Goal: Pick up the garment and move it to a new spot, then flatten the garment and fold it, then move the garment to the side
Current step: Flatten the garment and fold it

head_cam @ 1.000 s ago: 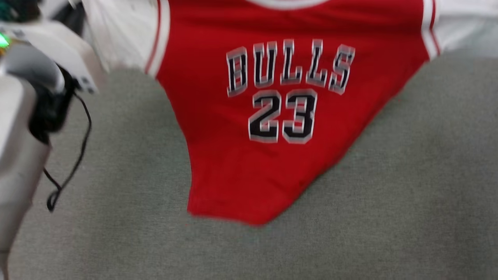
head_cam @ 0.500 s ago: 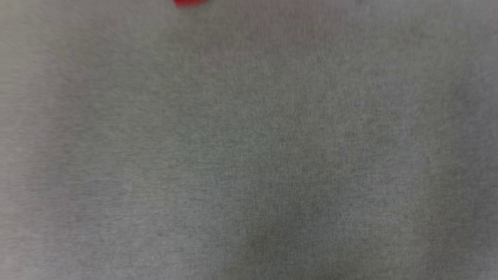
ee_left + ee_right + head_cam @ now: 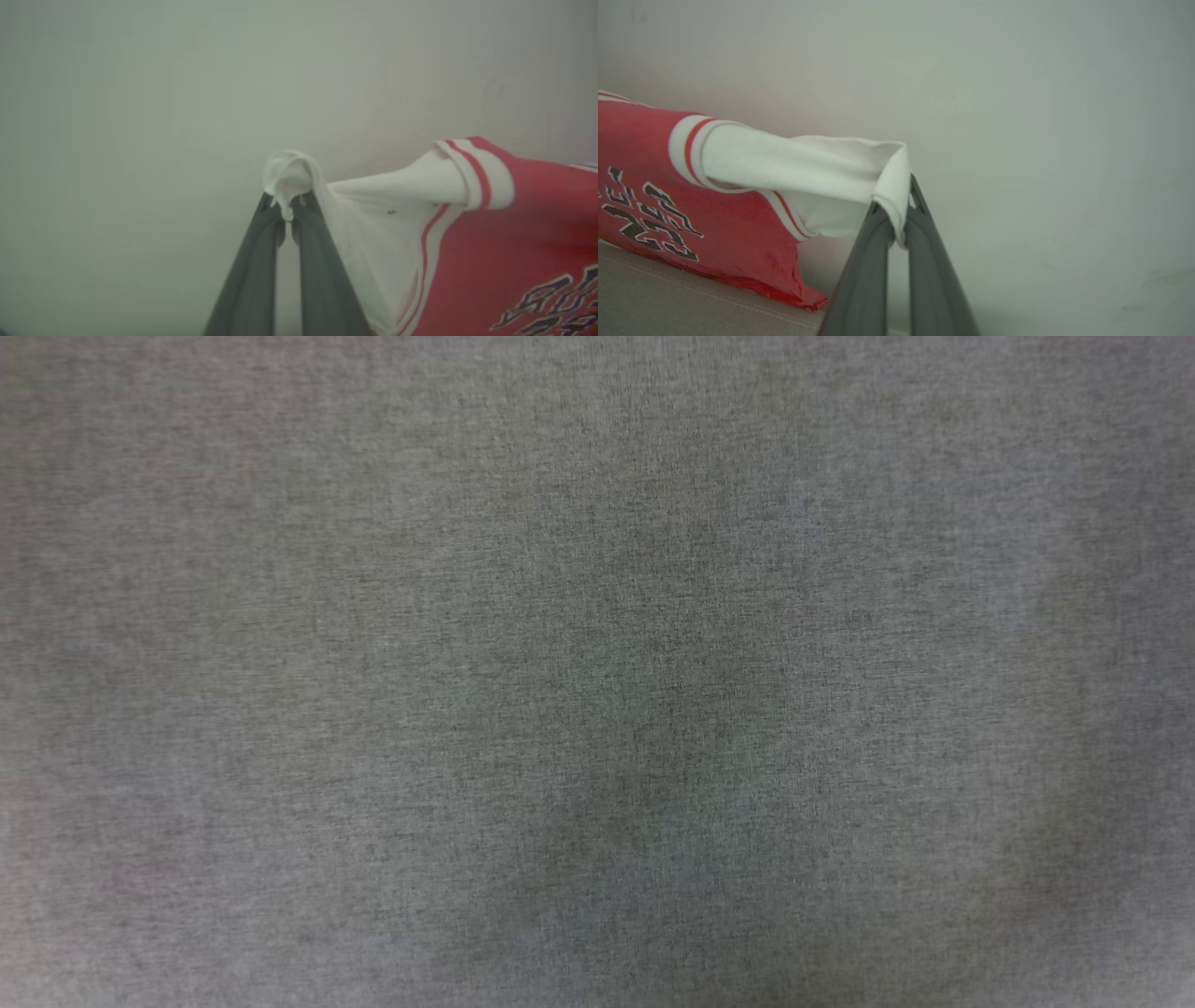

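**Item:** garment (image 3: 509,252), red jersey, white sleeves, striped trim, black lettering and number on the front.
**Position:** hung in the air, stretched sideways between both arms. In the right wrist view its red hem reaches down to the grey cloth surface (image 3: 597,672); contact looks likely but is not certain.
**Holds:** left gripper (image 3: 286,218) clamped on the bunched cuff of one white sleeve; right gripper (image 3: 899,221) clamped on the cuff edge of the other.
**Surroundings:** pale wall (image 3: 140,93) behind.
**Step, as judged:** carrying to the new spot, flattening not yet done.
**Next move calls for:** lowering both arms evenly with the sleeves kept taut, hem laid first, and release only once the body lies flat.
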Robot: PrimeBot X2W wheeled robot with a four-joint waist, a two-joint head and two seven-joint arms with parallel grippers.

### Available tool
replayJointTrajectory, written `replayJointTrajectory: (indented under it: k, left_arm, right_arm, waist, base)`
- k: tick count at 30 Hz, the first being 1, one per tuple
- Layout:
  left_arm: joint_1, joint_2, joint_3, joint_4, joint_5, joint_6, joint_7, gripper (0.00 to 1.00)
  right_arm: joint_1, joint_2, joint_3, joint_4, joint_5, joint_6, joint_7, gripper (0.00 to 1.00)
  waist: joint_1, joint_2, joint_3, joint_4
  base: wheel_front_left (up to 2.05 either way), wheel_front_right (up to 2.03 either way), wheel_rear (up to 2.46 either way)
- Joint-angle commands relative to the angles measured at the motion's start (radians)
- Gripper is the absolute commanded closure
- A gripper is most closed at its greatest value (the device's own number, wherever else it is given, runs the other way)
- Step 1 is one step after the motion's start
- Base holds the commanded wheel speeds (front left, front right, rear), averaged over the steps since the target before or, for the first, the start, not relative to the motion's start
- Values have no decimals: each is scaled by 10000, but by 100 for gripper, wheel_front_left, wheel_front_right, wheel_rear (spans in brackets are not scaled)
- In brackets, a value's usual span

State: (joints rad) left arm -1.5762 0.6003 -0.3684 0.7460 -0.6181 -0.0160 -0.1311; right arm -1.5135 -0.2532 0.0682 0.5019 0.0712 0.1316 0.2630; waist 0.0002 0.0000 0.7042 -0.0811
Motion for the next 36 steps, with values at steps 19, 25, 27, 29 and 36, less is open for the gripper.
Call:
replayJointTrajectory:
  k: [19, 25, 27, 29, 36]
  left_arm:
    - [6001, -707, 583, -138, -952, -845, -1352, 100]
    - [10026, -918, 1406, -2690, -738, 40, -1360, 100]
    - [11338, -964, 1529, -3496, -754, 386, -1359, 100]
    - [12592, -1056, 1668, -4240, -930, 696, -1360, 100]
    - [16231, -1134, 1781, -6631, -1190, 2033, -823, 100]
  right_arm:
    - [5818, -989, 738, -1178, 1066, -17, -487, 100]
    - [9889, -838, -279, -3743, 983, -19, 904, 100]
    - [11156, -645, -590, -4449, 982, -19, 1329, 100]
    - [12328, -376, -878, -5035, 1021, -19, 1617, 100]
    - [15740, 620, -1568, -6209, 1162, -19, 2373, 100]
  waist:
    - [-2, 0, -3004, 494]
    - [-2, 0, -4273, 573]
    - [-2, 0, -4640, 575]
    - [-2, 0, -4992, 548]
    - [-2, 0, -5727, 529]
  base:
    - [0, 0, 0]
    - [0, 0, 0]
    - [0, 0, 0]
    - [0, 0, 0]
    - [0, 0, 0]
